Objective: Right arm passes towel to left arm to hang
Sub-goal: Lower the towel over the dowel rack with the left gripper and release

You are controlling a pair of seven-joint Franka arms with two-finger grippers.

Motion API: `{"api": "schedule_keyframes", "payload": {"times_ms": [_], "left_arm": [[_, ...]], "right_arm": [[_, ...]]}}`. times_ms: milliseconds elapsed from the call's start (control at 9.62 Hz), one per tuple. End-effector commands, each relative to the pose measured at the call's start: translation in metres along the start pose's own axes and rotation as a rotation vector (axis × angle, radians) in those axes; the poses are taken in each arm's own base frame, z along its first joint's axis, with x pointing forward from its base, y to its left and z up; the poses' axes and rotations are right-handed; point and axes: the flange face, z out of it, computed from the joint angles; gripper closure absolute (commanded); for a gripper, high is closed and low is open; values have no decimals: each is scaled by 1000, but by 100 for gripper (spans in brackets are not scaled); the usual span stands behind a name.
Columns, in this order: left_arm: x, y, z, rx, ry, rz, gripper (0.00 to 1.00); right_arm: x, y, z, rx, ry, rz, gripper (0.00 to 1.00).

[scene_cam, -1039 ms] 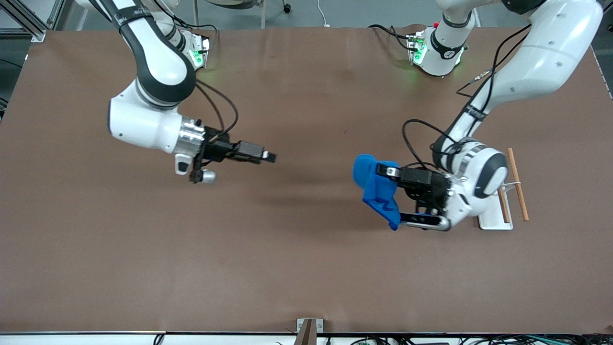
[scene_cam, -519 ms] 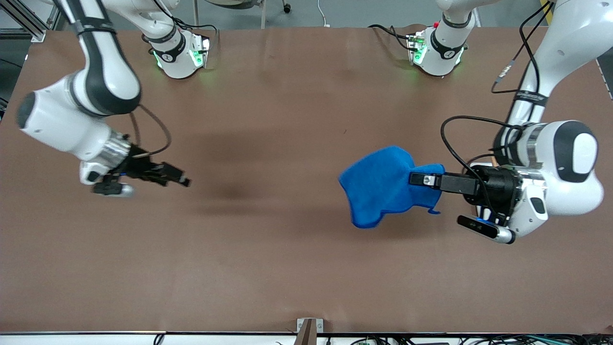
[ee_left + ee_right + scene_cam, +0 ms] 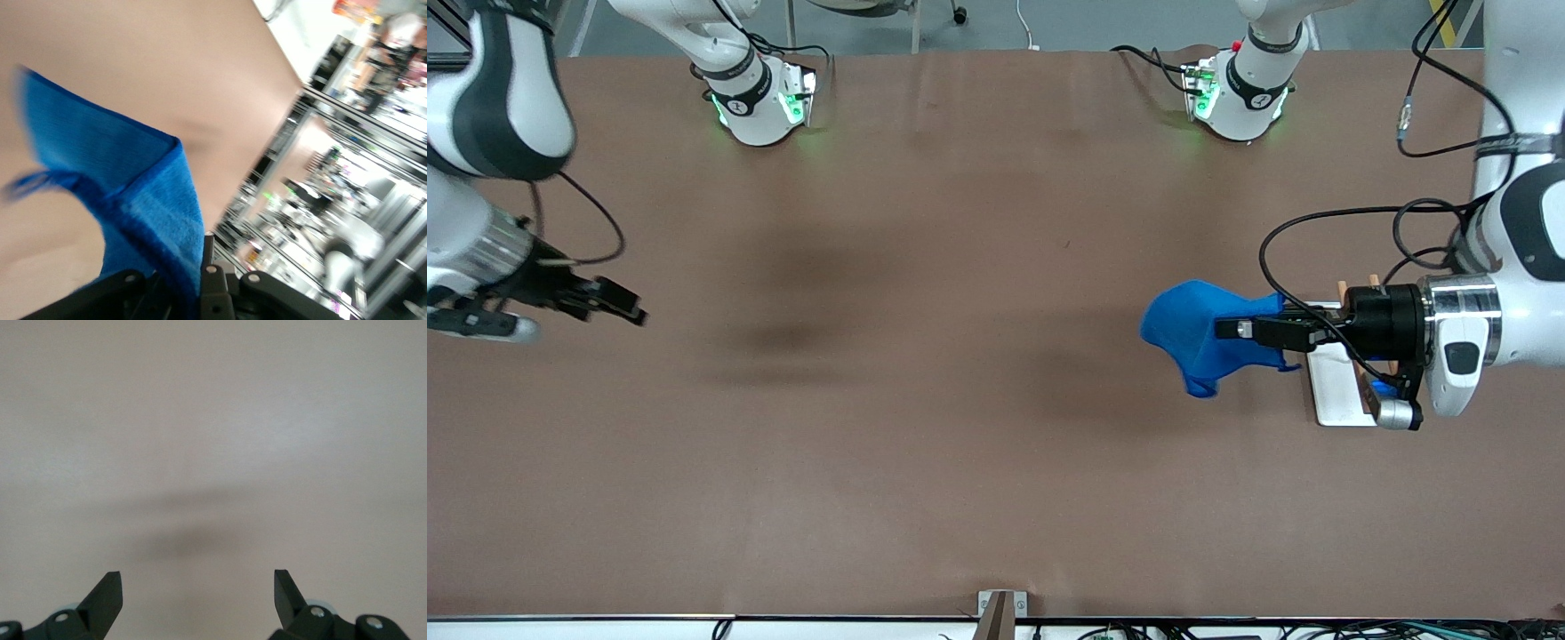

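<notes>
The towel (image 3: pixel 1199 342) hangs in the air at the left arm's end of the table (image 3: pixel 960 444), pinched by one edge in the left gripper (image 3: pixel 1240 329), whose fingers are clamped on the blue cloth; the rest droops free below them, over bare table just beside a small stand (image 3: pixel 1334 391) with a white base and wooden rods that sits under that arm's wrist; the handover therefore looks done, and the hanging is what remains, presumably on those rods; the right gripper (image 3: pixel 627 311) is over the table at the right arm's end, well apart from the towel, its fingers spread wide and holding nothing, still moving away.
</notes>
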Motion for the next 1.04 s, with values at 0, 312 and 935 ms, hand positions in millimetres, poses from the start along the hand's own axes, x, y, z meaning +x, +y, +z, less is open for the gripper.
{"api": "schedule_keyframes", "payload": {"times_ms": [0,312,935], "left_arm": [[14,-36,-2,209,86,-57,100],[21,-76,-17,537,151,-63,100],[63,-203,-74,757,176,-236,100]], "right_arm": [[1,11,-59,-40,43,13,0],[-12,35,-124,-50,-24,69,0],[-21,43,-161,-83,-16,71,0]]}}
